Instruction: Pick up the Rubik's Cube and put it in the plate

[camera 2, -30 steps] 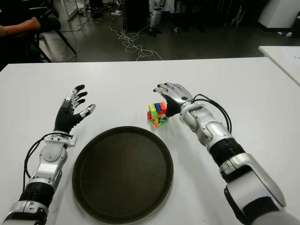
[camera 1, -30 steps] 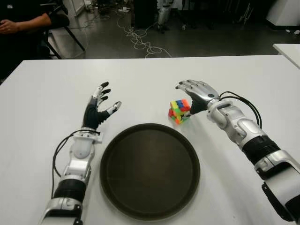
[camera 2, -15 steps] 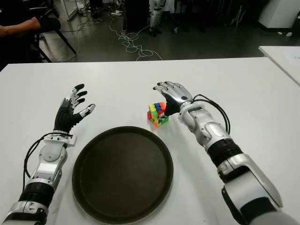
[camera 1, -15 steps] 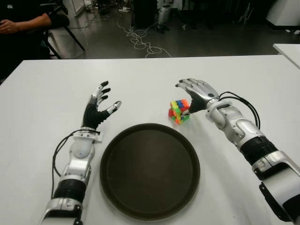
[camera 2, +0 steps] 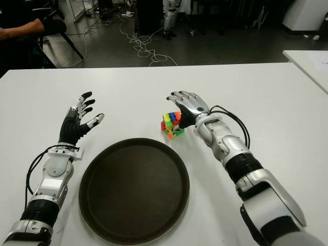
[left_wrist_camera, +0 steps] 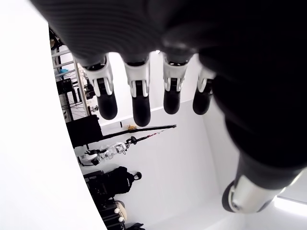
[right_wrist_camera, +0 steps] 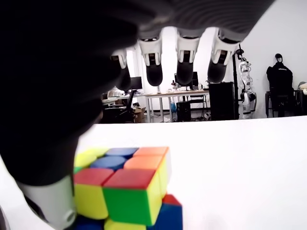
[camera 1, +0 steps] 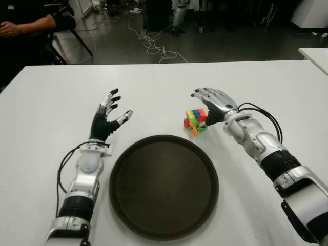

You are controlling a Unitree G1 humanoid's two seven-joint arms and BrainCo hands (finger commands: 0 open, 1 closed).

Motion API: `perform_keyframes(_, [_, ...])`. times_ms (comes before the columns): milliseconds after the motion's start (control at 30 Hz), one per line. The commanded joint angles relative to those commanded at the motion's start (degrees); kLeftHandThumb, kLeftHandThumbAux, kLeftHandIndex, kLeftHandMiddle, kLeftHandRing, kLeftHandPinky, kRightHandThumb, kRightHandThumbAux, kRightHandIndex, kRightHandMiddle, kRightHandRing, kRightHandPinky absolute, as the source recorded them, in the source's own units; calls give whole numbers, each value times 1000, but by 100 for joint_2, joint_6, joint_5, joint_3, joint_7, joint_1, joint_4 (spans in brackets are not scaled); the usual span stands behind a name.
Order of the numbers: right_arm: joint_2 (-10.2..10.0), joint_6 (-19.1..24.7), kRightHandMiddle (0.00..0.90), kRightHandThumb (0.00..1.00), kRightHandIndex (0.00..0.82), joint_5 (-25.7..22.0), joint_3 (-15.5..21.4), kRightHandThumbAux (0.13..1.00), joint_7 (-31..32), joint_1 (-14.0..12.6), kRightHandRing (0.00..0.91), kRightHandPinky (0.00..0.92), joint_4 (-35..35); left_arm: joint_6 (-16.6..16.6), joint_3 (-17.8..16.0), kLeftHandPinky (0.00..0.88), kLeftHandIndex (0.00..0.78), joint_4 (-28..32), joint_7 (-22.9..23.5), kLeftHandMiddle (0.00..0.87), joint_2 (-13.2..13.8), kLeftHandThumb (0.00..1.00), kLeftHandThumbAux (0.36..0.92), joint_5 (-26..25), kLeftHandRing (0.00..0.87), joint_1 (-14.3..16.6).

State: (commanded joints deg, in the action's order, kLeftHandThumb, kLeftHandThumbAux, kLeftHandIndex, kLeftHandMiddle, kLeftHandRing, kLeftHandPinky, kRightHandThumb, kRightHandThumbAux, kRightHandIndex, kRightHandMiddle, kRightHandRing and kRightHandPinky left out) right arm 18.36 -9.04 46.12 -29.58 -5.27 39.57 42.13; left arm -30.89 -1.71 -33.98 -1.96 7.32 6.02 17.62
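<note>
The Rubik's Cube point(camera 1: 196, 121) stands on the white table point(camera 1: 51, 102), just beyond the far right rim of the round dark plate point(camera 1: 164, 189). My right hand point(camera 1: 202, 107) hovers over the cube's right side, open. In the right wrist view its fingers point(right_wrist_camera: 187, 52) stretch out above the cube point(right_wrist_camera: 127, 184), and the thumb point(right_wrist_camera: 50, 206) sits close beside it. Whether the thumb touches the cube I cannot tell. My left hand point(camera 1: 109, 115) is idle, held up with spread fingers left of the plate and holding nothing.
A seated person's arm point(camera 1: 25, 23) shows beyond the table's far left corner, beside a chair. Cables point(camera 1: 154, 43) lie on the floor behind the table. Another white table's corner point(camera 1: 315, 54) shows at the far right.
My right forearm has shifted slightly to the left, and the hand has edged a little closer over the cube. The cube, the plate and my left hand have not moved.
</note>
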Motion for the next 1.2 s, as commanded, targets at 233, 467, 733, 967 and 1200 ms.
perform_keyframes(233, [-52, 23, 7, 0, 2, 19, -33, 771, -56, 8, 27, 58, 19, 13, -10, 137, 84, 2, -16, 84, 0, 122, 709, 32, 98, -4])
perform_keyframes(467, [-131, 85, 15, 0, 8, 14, -55, 781, -59, 23, 32, 59, 64, -39, -19, 149, 84, -42, -15, 88, -9, 132, 702, 9, 106, 3])
perform_keyframes(733, [-214, 127, 10, 0, 12, 6, -55, 795, -159, 19, 20, 47, 123, -83, -18, 124, 86, -44, -27, 92, -7, 125, 717, 20, 97, 2])
perform_keyframes(967, [-264, 193, 17, 0, 22, 15, -66, 797, -213, 35, 32, 59, 183, -73, -5, 130, 86, -52, -58, 96, 13, 104, 714, 73, 100, 6])
perform_keyframes(1200, [-277, 234, 19, 0, 27, 23, -95, 795, -213, 49, 37, 63, 210, -139, -1, 134, 88, -69, -40, 99, 7, 112, 698, 60, 104, 9])
